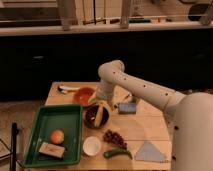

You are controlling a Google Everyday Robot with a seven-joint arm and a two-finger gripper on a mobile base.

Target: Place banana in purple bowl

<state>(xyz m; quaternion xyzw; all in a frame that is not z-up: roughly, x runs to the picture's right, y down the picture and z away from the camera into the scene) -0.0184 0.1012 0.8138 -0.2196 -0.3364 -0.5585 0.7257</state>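
Observation:
The pale-yellow banana (101,114) lies inside the dark purple bowl (92,119) near the middle of the wooden table. My gripper (101,102) hangs at the end of the white arm, right over the bowl's far rim and just above the banana. I cannot tell whether it touches the banana.
An orange bowl (83,95) sits just behind the purple bowl. A green tray (45,126) at the left holds an orange fruit (57,136) and a packet (51,149). A white bowl (92,146), grapes (114,138), a green vegetable (118,153), a blue-grey cloth (149,151) and a blue sponge (127,108) lie around.

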